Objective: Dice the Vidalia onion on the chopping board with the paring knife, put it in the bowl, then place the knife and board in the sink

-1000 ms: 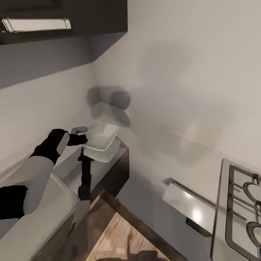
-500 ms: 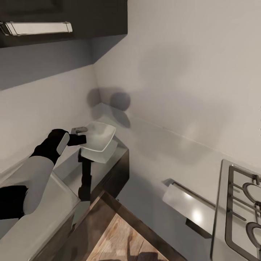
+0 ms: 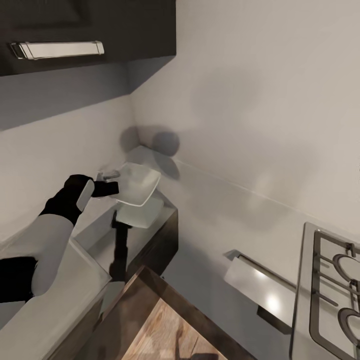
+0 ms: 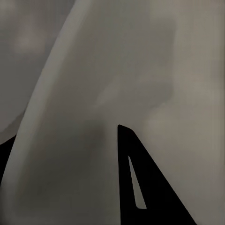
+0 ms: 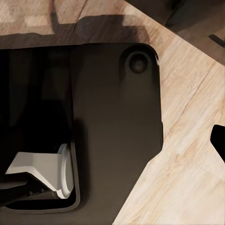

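- Holding the bowl (image 3: pixel 136 184): left tool (image 3: pixel 111 187) clamped on its rim, bowl lifted just above the counter (image 3: pixel 220 220) corner.
- Progress, judged: mid-task at most; onion, knife, board and sink not sighted, so dicing and clean-up cannot be confirmed.
- Left wrist view: bowl wall (image 4: pixel 93 93) up close, one finger (image 4: pixel 140 183) against it.
- Right wrist view: wooden floor (image 5: pixel 187 164) and dark robot base (image 5: pixel 112 122); right tool state cannot be told.

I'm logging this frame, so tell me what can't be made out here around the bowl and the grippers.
- Bowl inside: head view shows no contents; left wrist view too close and blurred.
- Left gripper grip: the bowl's wall covers one fingertip.
- Right gripper: right wrist view cuts it at the edge; open or shut unclear.
- Hob: cropped by the frame edge.
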You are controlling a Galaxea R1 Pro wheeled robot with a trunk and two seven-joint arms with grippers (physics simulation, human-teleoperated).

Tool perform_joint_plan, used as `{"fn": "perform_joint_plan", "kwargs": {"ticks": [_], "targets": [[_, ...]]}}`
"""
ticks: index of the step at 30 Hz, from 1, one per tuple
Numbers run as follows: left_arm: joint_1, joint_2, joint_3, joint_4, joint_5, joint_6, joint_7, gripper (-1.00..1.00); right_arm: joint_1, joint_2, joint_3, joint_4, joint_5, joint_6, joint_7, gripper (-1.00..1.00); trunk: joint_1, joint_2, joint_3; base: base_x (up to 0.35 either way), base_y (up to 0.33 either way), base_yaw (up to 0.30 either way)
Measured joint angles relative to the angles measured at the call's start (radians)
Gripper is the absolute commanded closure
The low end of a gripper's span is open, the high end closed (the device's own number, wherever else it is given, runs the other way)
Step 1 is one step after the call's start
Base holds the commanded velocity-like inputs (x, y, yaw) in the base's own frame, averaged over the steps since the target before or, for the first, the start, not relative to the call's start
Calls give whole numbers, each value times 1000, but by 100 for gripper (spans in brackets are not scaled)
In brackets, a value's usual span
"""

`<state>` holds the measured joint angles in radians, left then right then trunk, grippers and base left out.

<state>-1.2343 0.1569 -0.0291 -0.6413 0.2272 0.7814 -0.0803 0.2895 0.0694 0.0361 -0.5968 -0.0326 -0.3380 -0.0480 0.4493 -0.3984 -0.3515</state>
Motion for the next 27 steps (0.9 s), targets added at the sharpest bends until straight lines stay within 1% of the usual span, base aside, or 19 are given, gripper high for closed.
{"fn": "perform_joint_plan", "kwargs": {"ticks": [1, 4, 5, 6, 8, 10, 12, 15, 19, 27], "targets": [[0, 0, 0, -10, 1, 1, 0, 100, 0, 0, 0, 0, 0, 0, 0, -100, 0, 0, 2, 0, 0, 0], [0, 2, 1, -34, 29, 36, -7, 100, 0, 0, 0, 0, 0, 0, 0, -100, 0, 0, 6, 0, 0, 0], [0, 2, 2, -44, 55, 69, -11, 100, 0, 0, 0, 0, 0, -1, 0, -100, 0, 0, 8, 0, 0, 0], [0, 6, 8, -64, 93, 122, -14, 100, 0, 0, 0, 0, 0, -1, 0, -100, 0, 0, 10, 0, 0, 0], [0, 14, 26, -101, 128, 172, -15, 100, 0, 0, 0, 0, 0, 0, 1, -100, 0, 0, 13, 0, 0, 0], [0, 18, 41, -132, 149, 194, -16, 100, 0, 0, 0, 0, 0, -1, 1, -100, 0, 0, 16, 0, 0, 0], [0, 20, 48, -146, 157, 204, -16, 100, 0, 0, 0, 0, 0, -1, 1, -100, 0, 0, 19, -62, 10, 0], [7, 21, 51, -153, 161, 210, -17, 100, 0, 0, 0, 0, 0, -1, 1, -100, 1, 0, 24, -220, 69, 0], [19, 23, 52, -157, 162, 211, -17, 100, 0, 0, 0, 1, 0, -1, 1, -100, 1, 0, 30, -297, 100, 0], [22, 24, 53, -158, 163, 211, -17, 100, 0, 0, 0, 2, 1, -1, 1, -100, 1, 0, 43, -317, 108, 0]]}}
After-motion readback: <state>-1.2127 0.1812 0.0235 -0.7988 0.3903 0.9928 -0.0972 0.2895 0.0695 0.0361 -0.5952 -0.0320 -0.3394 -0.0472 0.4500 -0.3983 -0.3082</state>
